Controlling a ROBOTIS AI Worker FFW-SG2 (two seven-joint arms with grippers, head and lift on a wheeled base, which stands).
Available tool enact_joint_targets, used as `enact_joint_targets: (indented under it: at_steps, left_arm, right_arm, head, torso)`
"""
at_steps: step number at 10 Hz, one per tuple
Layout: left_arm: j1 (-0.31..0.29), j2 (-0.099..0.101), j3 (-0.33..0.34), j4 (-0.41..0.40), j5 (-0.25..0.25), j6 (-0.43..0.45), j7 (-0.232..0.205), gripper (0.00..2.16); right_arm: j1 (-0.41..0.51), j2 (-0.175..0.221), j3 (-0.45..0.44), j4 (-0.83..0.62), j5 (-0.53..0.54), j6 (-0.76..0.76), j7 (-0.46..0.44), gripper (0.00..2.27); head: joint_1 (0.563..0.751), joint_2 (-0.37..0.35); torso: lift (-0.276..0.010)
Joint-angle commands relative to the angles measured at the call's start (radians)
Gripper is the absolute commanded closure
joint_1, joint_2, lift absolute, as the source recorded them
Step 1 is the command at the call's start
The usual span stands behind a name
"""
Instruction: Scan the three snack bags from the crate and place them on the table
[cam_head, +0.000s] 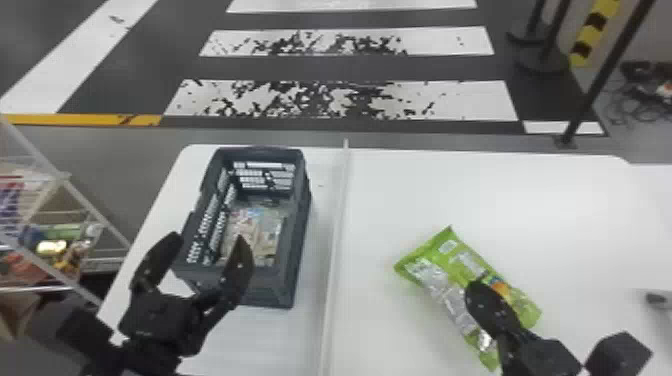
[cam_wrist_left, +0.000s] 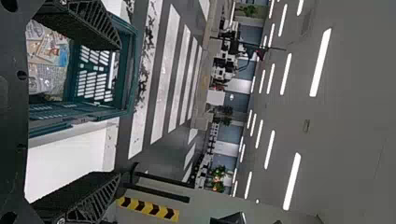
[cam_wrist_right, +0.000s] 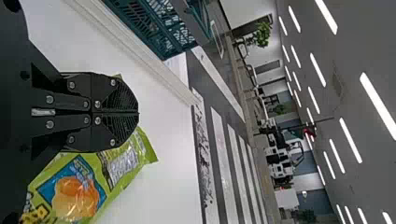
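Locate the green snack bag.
In the head view, the bag lies on the table right of the crate, partly covered by the right gripper.

Green snack bag (cam_head: 452, 280): partly covered by right gripper (cam_head: 472, 287) in head view; cut off by frame edge in right wrist view. Packets (cam_head: 265, 225) in crate (cam_head: 295, 270): partly hidden by left gripper (cam_head: 209, 239), blurred; count cannot be told. Dark object (cam_head: 656, 299) at head view's right edge: cut off, unidentifiable. Shelf (cam_head: 64, 176): cut off at left; its goods (cam_head: 52, 246) are blurred.
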Motion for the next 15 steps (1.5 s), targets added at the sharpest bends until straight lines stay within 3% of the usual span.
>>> enact_joint_targets:
  at_steps: [1,3,7,15]
  left_arm:
    - [0.008,0.000,-0.001,0.001,0.000,0.000,-0.006,0.00]
    - [0.009,0.000,-0.004,0.001,0.002,0.003,-0.014,0.00]
    - [0.015,-0.005,-0.039,0.005,0.002,0.000,-0.026,0.00]
    - [-0.032,-0.003,-0.121,0.047,-0.015,-0.006,-0.025,0.00]
  right_arm:
    - [-0.071,0.007,0.043,0.072,0.040,0.016,-0.013,2.01]
    - [-0.154,0.015,0.057,0.147,0.064,0.022,-0.036,2.01]
    - [-0.245,0.015,0.022,0.285,0.047,-0.030,-0.050,2.02]
    - [-0.173,0.010,-0.130,0.389,0.001,-0.165,-0.059,2.02]
  head:
    - [0.695,0.150]
    - [0.695,0.200]
    - [0.695,0.164]
    - [0.695,-0.034]
  torso:
    - [-0.036]
    - [-0.036]
    - [-0.036]
    - [-0.036]
